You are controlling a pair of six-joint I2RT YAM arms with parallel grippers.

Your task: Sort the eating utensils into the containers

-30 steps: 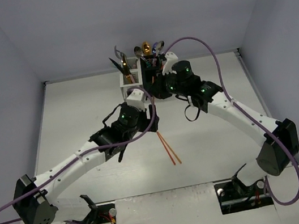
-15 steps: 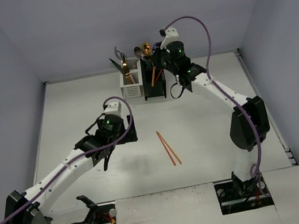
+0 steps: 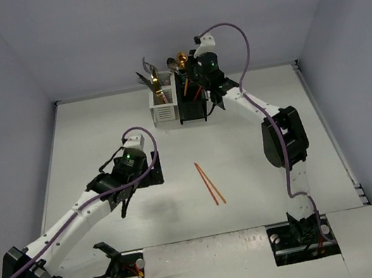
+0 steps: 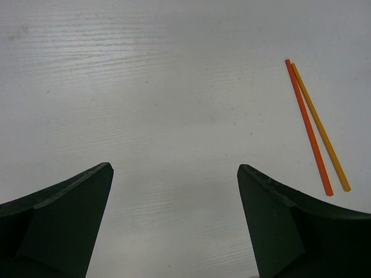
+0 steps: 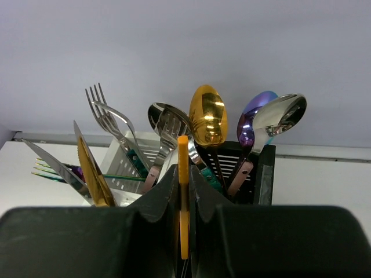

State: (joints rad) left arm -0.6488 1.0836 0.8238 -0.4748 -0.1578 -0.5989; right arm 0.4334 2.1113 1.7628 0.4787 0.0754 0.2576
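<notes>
Now your right gripper (image 5: 183,169) has swung up over the black caddy (image 5: 264,174), clenched on one chopstick (image 5: 183,200). Your left gripper (image 4: 174,174) has backed off, fingers spread, with two chopsticks (image 4: 313,127) lying unsorted on the table (image 4: 145,87).

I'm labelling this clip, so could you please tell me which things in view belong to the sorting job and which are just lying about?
Part of the job: two chopsticks on the table; one chopstick pinched in the right gripper; cutlery standing in the white caddy and black caddy.
Not part of it: the arms' purple cables and black base plates.
</notes>
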